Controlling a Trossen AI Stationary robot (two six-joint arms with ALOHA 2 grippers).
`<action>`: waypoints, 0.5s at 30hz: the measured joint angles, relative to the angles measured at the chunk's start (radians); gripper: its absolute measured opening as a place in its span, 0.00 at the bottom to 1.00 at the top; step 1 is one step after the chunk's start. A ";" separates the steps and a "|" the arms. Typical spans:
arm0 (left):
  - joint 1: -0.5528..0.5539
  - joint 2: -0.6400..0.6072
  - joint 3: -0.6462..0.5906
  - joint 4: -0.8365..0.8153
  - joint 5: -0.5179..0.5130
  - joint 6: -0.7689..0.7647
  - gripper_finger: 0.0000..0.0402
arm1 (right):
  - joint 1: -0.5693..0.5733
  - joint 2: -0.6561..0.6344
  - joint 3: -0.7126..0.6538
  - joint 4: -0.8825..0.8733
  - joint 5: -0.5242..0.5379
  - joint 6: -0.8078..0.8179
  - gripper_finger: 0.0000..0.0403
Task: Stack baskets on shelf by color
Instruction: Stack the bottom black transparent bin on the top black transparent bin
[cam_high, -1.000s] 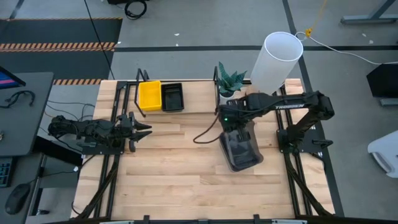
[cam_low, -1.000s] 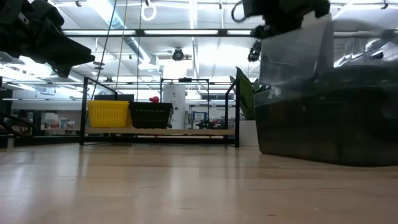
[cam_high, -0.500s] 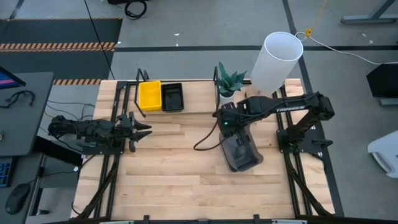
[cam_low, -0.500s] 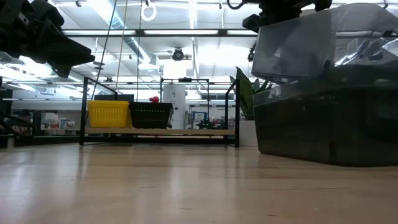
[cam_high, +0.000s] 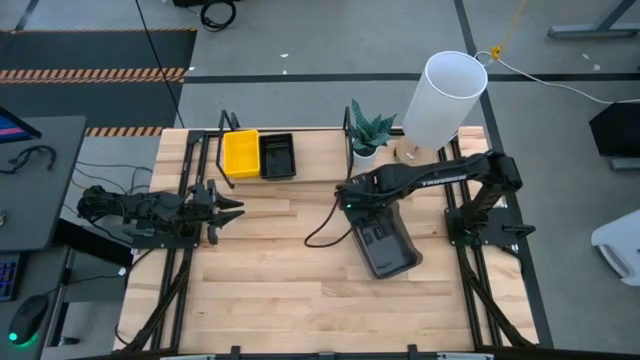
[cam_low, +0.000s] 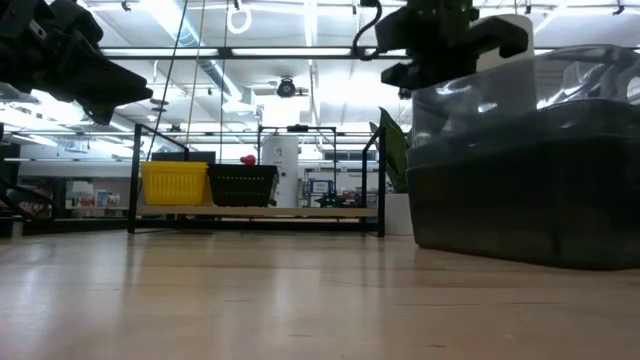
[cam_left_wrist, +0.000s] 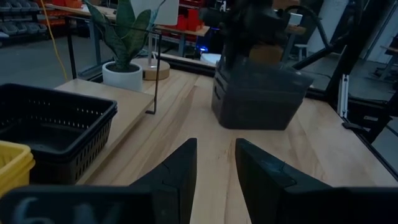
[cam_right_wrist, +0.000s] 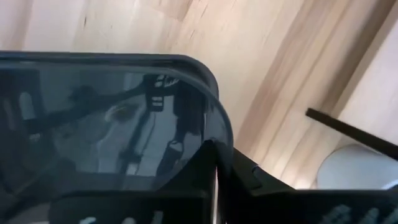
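Dark grey baskets (cam_high: 385, 245) sit stacked on the table's right half; in the low view the stack (cam_low: 520, 200) carries an upper, see-through grey basket (cam_low: 520, 90). My right gripper (cam_high: 358, 195) is at that basket's far end, shut on its rim (cam_right_wrist: 214, 146). A yellow basket (cam_high: 240, 152) and a black basket (cam_high: 277, 155) stand side by side on the shelf (cam_high: 320, 158). My left gripper (cam_high: 228, 208) waits open over the table's left side, touching nothing; its fingers (cam_left_wrist: 186, 168) point toward the grey stack (cam_left_wrist: 258, 93). My right gripper holds the upper grey basket by the rim of its far end wall (cam_right_wrist: 217, 140), near a rounded corner (cam_right_wrist: 208, 71). The wall is pinched with one finger inside and one outside. The fingers come from above, pointing down. The basket stays over the stack, its far end raised.
A potted plant (cam_high: 370, 135) and a tall white cylinder (cam_high: 440, 95) stand at the far edge beside the shelf's right end. Black upright rails (cam_low: 380, 180) frame the shelf. Bare plank tabletop (cam_high: 290, 270) lies between the arms and toward the near edge.
My right gripper has moved toward the table's left, shut on the grey basket's far end. That end has swung left with it, so the basket now lies more nearly in line with the stack. In the low view the raised basket has sunk lower.
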 joint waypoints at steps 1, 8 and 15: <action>0.000 0.000 0.000 -0.001 0.000 0.000 0.29 | -0.001 0.009 0.000 0.001 0.004 0.012 0.06; 0.000 0.000 0.000 0.000 0.000 0.000 0.29 | -0.015 0.062 0.000 0.010 0.007 0.115 0.21; 0.000 0.000 0.000 0.000 0.000 0.000 0.29 | -0.003 0.018 0.030 -0.004 0.055 0.150 0.34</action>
